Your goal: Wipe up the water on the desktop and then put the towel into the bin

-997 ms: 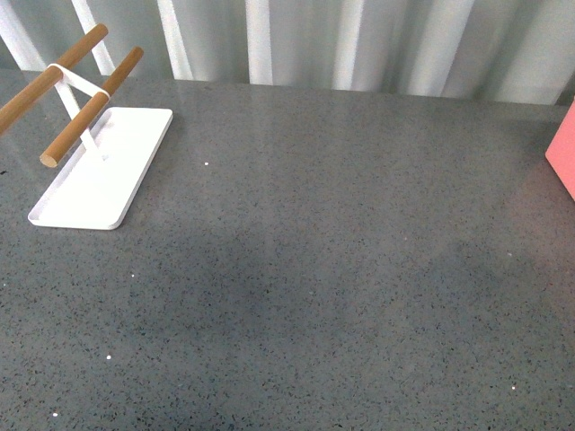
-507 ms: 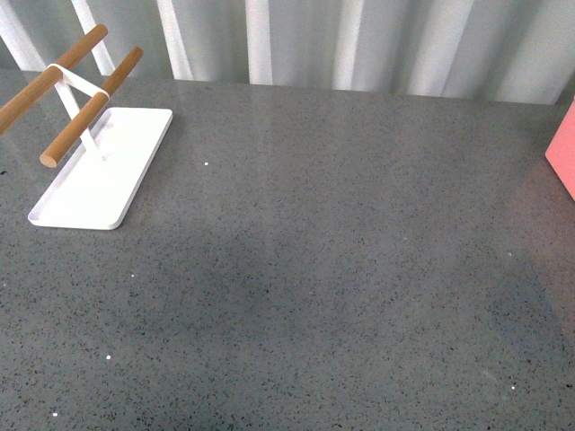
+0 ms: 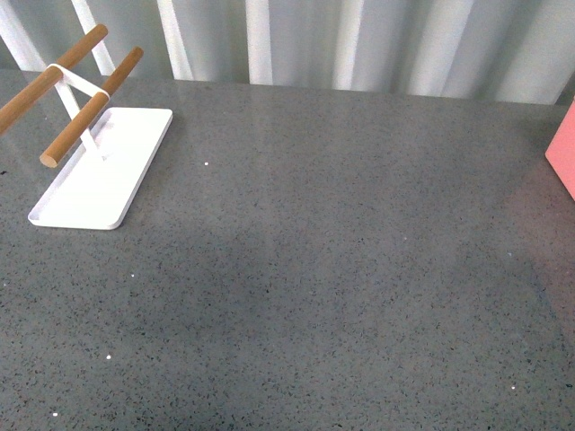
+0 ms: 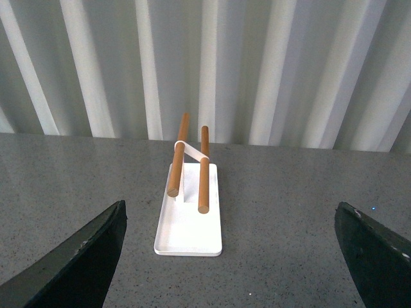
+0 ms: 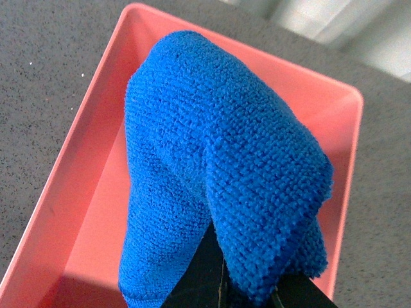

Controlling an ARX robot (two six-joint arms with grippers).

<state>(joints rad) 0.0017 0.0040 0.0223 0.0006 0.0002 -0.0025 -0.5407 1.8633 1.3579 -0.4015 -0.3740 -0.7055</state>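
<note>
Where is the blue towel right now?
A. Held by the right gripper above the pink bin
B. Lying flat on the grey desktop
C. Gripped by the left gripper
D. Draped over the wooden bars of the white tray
A. The right wrist view shows the towel pinched in the right gripper, hanging over the open bin; the left gripper is open and holds nothing.

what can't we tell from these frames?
- Right gripper fingertips: right wrist view, wrapped by the towel; only dark finger bases show.
- Bin floor: same view, mostly behind the towel.
- Whether the towel touches the bin: unclear.
- Bin in front view: cut off by the edge, only a corner.
- Water left on the desktop: none discernible.
- Both arms: outside the front view.
</note>
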